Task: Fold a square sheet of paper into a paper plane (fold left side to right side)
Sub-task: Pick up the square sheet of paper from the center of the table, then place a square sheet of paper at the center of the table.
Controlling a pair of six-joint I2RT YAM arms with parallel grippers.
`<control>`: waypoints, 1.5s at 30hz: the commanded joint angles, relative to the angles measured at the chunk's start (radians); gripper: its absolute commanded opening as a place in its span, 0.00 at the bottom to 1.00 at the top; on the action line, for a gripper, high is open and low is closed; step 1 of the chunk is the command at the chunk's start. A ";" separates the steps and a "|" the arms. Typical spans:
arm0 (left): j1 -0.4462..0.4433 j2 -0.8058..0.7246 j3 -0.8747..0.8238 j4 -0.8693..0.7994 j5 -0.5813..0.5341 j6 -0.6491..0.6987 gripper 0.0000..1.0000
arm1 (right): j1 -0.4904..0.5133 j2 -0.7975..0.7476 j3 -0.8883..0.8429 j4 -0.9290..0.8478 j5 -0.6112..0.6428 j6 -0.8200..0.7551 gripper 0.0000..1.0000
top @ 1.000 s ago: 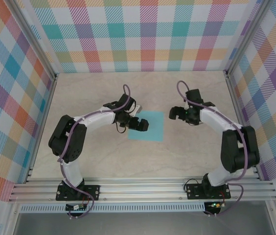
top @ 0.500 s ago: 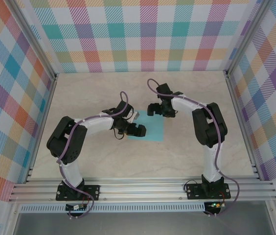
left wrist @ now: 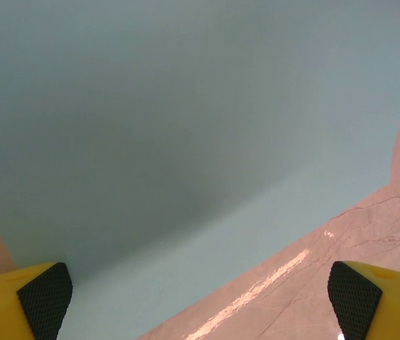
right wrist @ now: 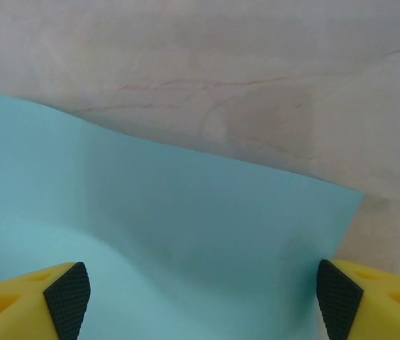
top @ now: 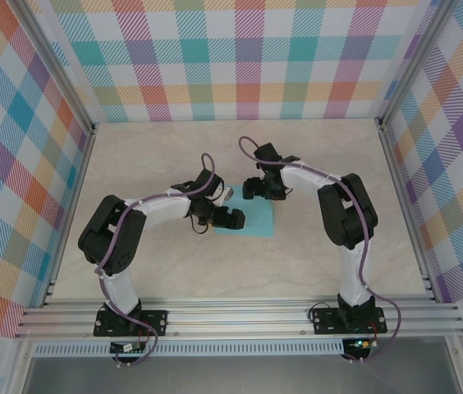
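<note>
The square sheet of paper [top: 258, 222], plain turquoise, lies flat on the marble-look table in the middle. My left gripper [top: 230, 217] is low over its left part and open. In the left wrist view the sheet [left wrist: 186, 127] spreads ahead of the gripper [left wrist: 200, 297], whose black-padded fingertips [left wrist: 44, 297] stand far apart with nothing between them. My right gripper [top: 256, 189] is over the sheet's far edge and open. In the right wrist view the gripper [right wrist: 203, 297] has the sheet [right wrist: 186, 241] under it, slightly wavy, with one corner at the right. The paper plane is out of view.
Checked walls [top: 231, 66] enclose the table on three sides, with aluminium posts at the corners. An aluminium rail [top: 240, 316] with both arm bases runs along the near edge. Bare tabletop [top: 158, 156] surrounds the sheet.
The right arm swung left from the table's right side to the sheet's far edge. The left gripper edged slightly nearer on the sheet.
</note>
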 commanded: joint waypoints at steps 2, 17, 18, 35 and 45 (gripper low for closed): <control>0.004 0.013 -0.005 -0.011 0.016 -0.022 0.96 | 0.067 0.007 -0.018 -0.088 -0.161 0.018 0.80; 0.077 -0.193 -0.065 0.013 0.017 -0.056 0.97 | 0.019 -0.131 -0.102 0.011 -0.281 -0.001 0.25; 0.100 -0.217 -0.076 0.020 0.032 -0.063 0.98 | 0.006 -0.154 -0.122 0.038 -0.311 0.002 0.22; 0.303 -0.555 -0.183 0.328 0.350 -0.222 1.00 | -0.261 -0.563 -0.309 0.331 -0.954 0.001 0.14; 0.287 -0.556 -0.129 0.582 0.490 -0.376 1.00 | -0.257 -0.677 -0.214 0.309 -1.151 0.013 0.14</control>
